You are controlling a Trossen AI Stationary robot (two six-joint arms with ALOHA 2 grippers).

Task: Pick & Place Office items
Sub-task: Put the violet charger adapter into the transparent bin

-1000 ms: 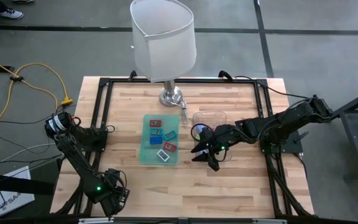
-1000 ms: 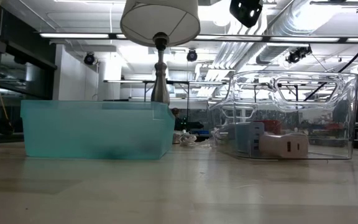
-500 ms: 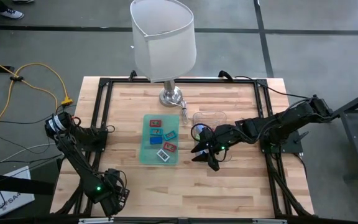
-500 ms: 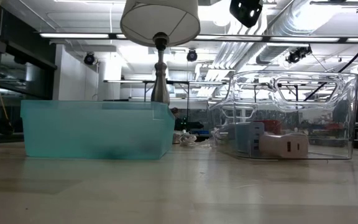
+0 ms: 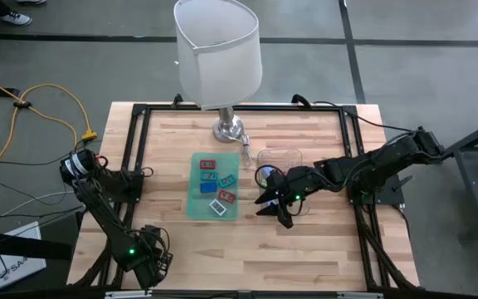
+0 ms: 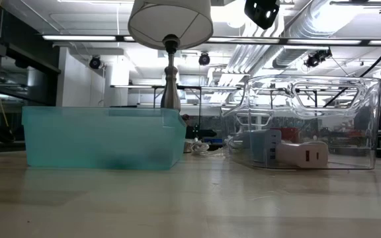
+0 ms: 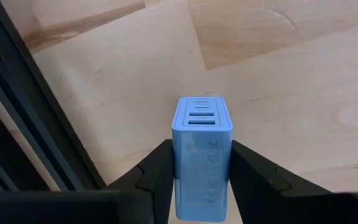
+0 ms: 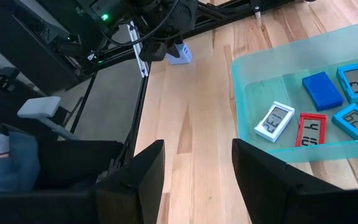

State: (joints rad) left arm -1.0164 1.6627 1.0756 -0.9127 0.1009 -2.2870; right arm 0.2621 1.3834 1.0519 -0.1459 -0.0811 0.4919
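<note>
Wooden desk (image 5: pixel 305 241) carries a teal tray (image 5: pixel 214 185). At its front left corner the left tool (image 7: pixel 201 171) holds a blue charger (image 7: pixel 201 155). Right tool (image 8: pixel 194 168) stands wide near the middle.

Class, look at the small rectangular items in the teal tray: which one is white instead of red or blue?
The white one lies at the tray's end nearest the left arm, beside a red piece; every other item there is red or blue.

Digits on small clocks (image 8: pixel 357 84) in teal bin (image 8: pixel 253 68), seemingly "2" and "4".
</note>
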